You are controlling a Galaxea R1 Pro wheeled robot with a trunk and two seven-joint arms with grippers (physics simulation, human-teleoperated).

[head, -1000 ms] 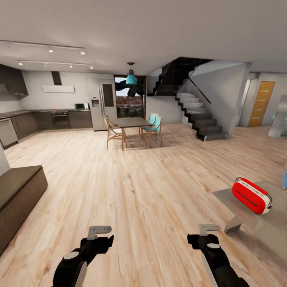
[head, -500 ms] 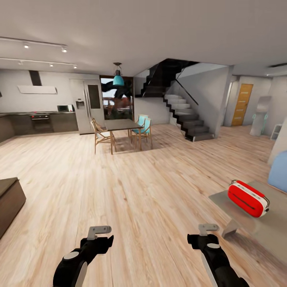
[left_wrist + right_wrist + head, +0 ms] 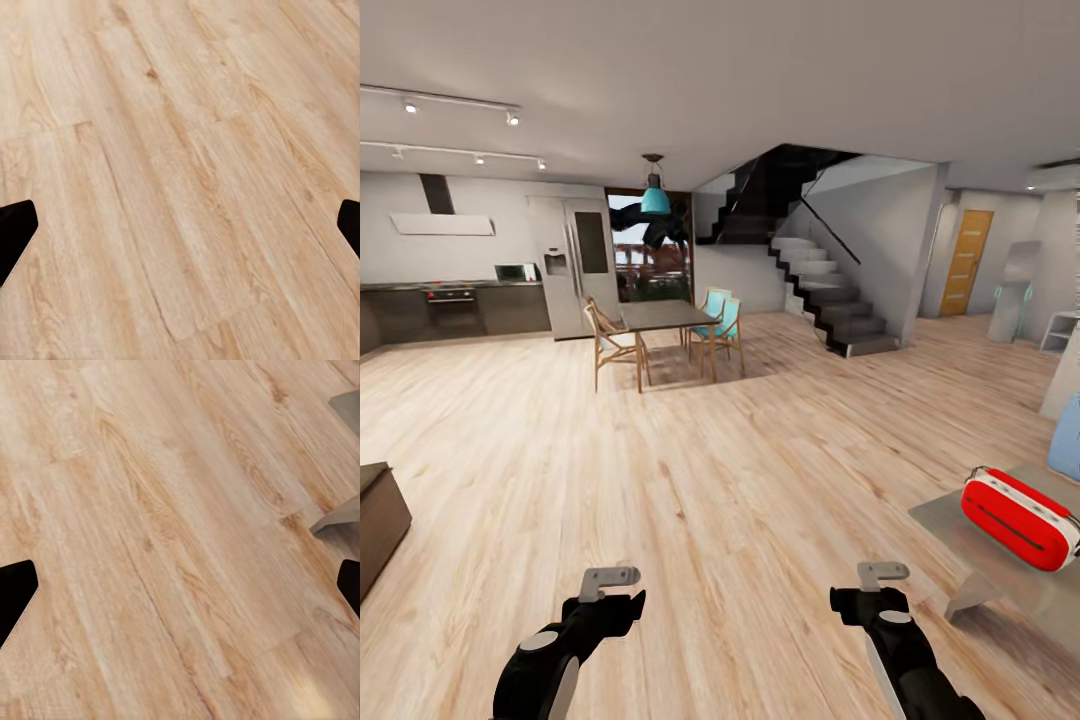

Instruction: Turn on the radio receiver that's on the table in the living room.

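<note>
a pale wood floor [image 3: 690,460] runs back to a dark dining table [image 3: 665,316] with wooden and teal chairs [image 3: 722,320] under a teal pendant lamp [image 3: 655,199]. a staircase [image 3: 830,300] rises beyond, an orange door [image 3: 969,262] to its right. the kitchen wall holds what looks like a fridge [image 3: 585,262].

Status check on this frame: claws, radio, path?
Both claws, left and right, open, empty, over wood floor. Radio receiver on table, front-right. Nothing between.
</note>
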